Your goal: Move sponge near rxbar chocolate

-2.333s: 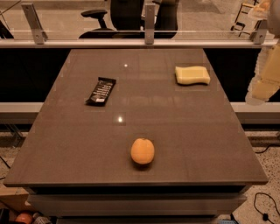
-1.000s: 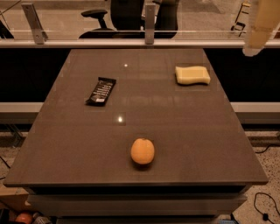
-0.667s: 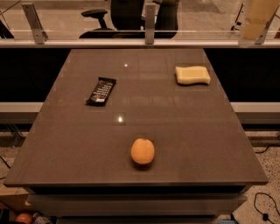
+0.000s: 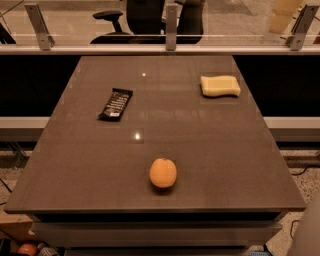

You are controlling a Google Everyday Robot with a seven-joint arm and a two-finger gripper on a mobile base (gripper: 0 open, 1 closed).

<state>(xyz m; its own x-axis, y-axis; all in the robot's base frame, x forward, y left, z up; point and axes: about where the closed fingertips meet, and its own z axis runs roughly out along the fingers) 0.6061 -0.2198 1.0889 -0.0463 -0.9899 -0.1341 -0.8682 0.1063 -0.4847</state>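
The pale yellow sponge lies flat on the dark table at the far right. The black rxbar chocolate lies flat at the left middle, well apart from the sponge. A pale shape at the top right edge is my gripper, raised high beyond the table's far right corner. It is above and behind the sponge and touches nothing.
A round orange fruit sits near the table's front edge, in the middle. A metal rail with glass runs along the far edge, with an office chair behind it. A pale part of my body shows at the bottom right.
My gripper has risen from beside the table's right edge to the top right corner and drifted slightly left. The sponge, bar and orange have not moved.
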